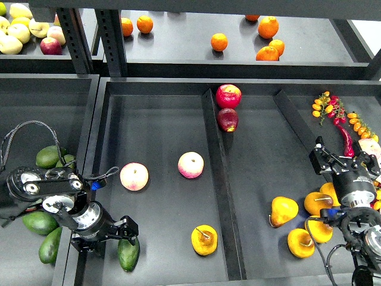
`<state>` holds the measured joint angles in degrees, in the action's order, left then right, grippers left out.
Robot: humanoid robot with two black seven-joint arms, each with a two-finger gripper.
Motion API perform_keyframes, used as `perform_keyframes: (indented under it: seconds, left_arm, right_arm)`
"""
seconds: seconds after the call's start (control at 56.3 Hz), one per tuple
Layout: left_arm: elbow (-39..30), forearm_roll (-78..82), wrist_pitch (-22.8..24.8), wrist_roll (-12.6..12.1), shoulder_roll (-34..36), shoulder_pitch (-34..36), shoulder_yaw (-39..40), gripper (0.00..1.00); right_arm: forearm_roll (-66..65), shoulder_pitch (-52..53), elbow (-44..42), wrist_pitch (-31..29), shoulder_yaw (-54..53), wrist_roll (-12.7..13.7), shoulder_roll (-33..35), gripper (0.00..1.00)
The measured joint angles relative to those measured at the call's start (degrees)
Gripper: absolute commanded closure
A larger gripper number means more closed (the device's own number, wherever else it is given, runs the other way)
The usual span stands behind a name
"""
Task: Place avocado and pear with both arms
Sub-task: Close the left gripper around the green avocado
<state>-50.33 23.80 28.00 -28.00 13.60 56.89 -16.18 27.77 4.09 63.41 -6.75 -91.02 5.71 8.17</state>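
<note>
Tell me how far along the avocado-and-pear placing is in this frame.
One golden yellow-orange pear already lies alone in the middle tray near two pink-and-cream peaches. The dark green oval avocado sits at that tray's front-left corner with the left hand right on it; grip or release is unclear. The right hand hovers apart from the remaining pears.

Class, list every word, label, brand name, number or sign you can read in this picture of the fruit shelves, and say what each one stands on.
None: no readable text, label, brand, number or sign shows anywhere.
Fruit such as the avocado and pear carries no sticker.
The dark trays and shelf posts are unmarked.
The left gripper and right gripper show no legible marking.
</note>
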Motion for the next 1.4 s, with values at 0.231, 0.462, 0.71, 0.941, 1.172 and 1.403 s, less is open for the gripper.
perform_keyframes:
  seconds: [0.231,0.462,0.71,0.941,1.172,1.403]
  left_arm:
    - [2.22,-0.08,0.0,0.0,-1.18,-1.57,0.64,0.01]
    - [3.53,-0.16,0.0,0.0,-1.79,-2.26,1.33,0.07]
    - [4.28,-0.16,0.0,0.0,-2.78,-3.05,2.23,0.13]
    - [5.42,-0.47,0.0,0.0,-3.89,-3.25,2.46,0.22]
    - [6.02,-0.59,0.0,0.0,-4.35,-3.27,2.64,0.3]
    - [6.04,-0.6,0.0,0.0,-4.37,-3.27,2.64,0.44]
  right_arm:
    - [0.0,0.0,-0.05,-0.01,-0.11,0.0,0.0,0.0]
    - [0.0,-0.03,-0.13,-0.06,-0.13,-0.01,-0.08,0.0]
    - [0.0,-0.04,-0.13,-0.1,-0.2,0.0,-0.1,0.0]
    - [0.0,-0.05,-0.14,-0.19,-0.29,0.0,-0.14,0.0]
    - [0.0,-0.05,-0.12,-0.19,-0.3,0.0,-0.18,0.0]
    - [0.0,-0.05,-0.1,-0.19,-0.35,0.0,-0.3,0.0]
